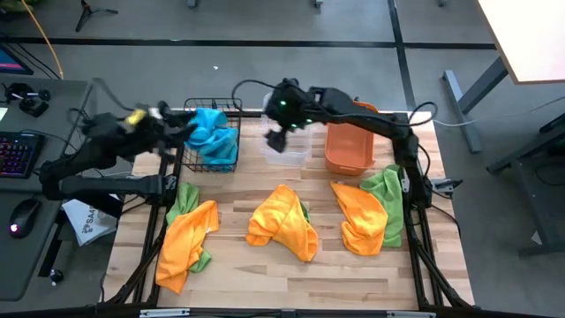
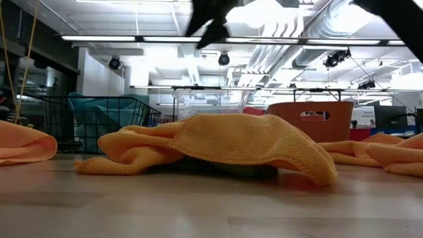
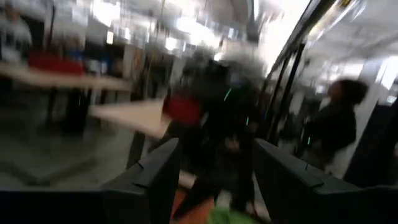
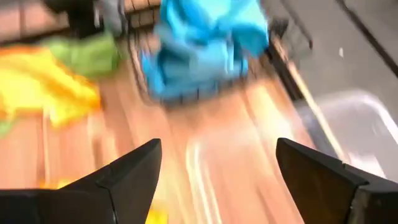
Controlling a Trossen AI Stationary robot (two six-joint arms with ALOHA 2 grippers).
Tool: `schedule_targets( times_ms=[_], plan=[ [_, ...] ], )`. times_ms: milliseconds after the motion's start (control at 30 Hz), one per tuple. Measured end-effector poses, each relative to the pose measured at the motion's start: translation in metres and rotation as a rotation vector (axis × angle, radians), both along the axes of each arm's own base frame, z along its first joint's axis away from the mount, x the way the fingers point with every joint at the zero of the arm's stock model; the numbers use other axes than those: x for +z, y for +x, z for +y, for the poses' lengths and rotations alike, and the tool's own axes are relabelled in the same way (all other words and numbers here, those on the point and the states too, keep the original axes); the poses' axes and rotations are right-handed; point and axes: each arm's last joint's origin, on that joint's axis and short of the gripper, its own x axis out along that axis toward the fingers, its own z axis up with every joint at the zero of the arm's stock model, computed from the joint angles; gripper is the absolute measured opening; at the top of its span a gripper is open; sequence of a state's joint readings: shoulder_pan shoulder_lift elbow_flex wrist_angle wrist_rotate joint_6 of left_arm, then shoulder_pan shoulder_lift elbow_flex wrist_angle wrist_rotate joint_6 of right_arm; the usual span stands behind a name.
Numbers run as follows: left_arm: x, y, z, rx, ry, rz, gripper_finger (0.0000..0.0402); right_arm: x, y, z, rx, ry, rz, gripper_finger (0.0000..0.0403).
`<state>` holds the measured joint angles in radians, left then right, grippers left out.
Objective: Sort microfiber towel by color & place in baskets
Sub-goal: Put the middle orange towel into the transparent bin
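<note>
Turquoise towels (image 1: 212,132) fill the black wire basket (image 1: 231,163), and show again in the right wrist view (image 4: 199,50). Three orange towels (image 1: 282,221) lie on the table, each over or beside a lime green one (image 1: 386,187). The clear tub (image 1: 291,155) and the orange bin (image 1: 349,150) stand at the far edge. My left gripper (image 1: 181,132) is open high above the wire basket and holds nothing (image 3: 214,149). My right gripper (image 1: 278,140) is open above the clear tub, also holding nothing (image 4: 217,149).
In the low view the middle orange towel (image 2: 218,142) lies in front of the wire basket (image 2: 99,122) and the orange bin (image 2: 317,119). A keyboard and a mouse sit on a desk left of the table. A person stands in the room behind.
</note>
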<state>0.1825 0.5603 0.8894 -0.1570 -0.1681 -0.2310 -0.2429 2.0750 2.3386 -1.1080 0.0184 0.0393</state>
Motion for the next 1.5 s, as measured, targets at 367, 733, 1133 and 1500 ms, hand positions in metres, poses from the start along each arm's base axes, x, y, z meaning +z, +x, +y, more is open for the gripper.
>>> schedule_targets(
  times_ms=[367, 733, 1133, 1500],
  plan=[
    [-0.051, 0.084, -0.013, -0.331, -0.142, 0.420, 0.0186, -0.011, -0.085, 0.085, 0.025, 0.031, 0.217, 0.0309],
    [-0.078, 0.102, -0.049, -0.362, -0.160, 0.626, 0.0186, -0.128, -0.140, 0.166, -0.196, 0.600, -0.089, 0.0309],
    [-0.079, 0.103, -0.046, -0.262, -0.142, 0.622, 0.0186, -0.185, -0.097, 0.199, -0.356, 0.845, 0.065, 0.0309],
    [-0.079, 0.103, -0.046, -0.262, -0.141, 0.625, 0.0186, -0.206, -0.081, 0.205, -0.505, 0.811, 0.198, 0.0272]
  ],
)
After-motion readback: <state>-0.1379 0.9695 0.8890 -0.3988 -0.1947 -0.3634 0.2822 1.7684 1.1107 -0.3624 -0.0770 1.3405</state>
